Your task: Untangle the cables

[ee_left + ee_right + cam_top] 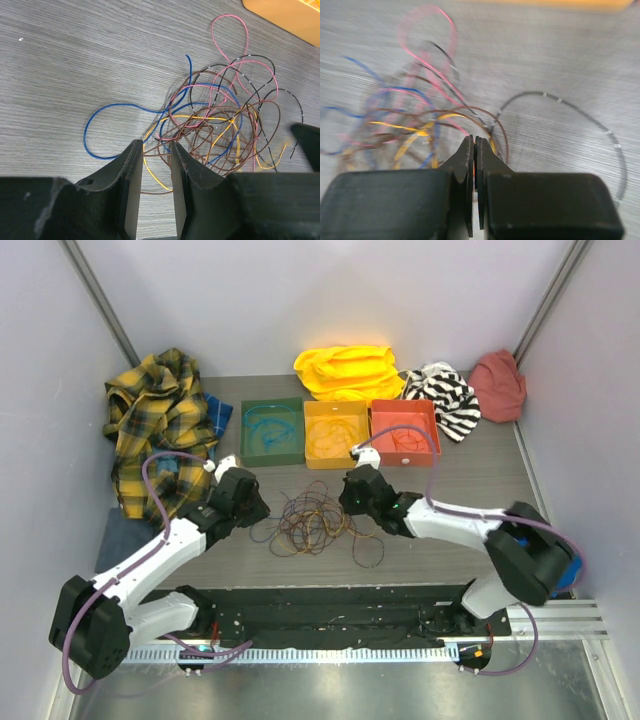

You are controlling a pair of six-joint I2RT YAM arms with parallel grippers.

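Cables (312,520) lie in one loose tangle on the bench (480,470), between your two claws and just in front of the trays. Your left claw (156,150) sits at the tangle's left edge, its fingers a narrow gap apart, with a yellow strand and a brown one lying on the bench beyond the gap. Your right claw (475,145) is pinched almost closed on a strand at the right edge. Behind, the green tray (270,458) holds a teal loop (262,425). The yellow tray (335,462) holds yellow loops and the orange tray (400,459) a reddish-orange one.
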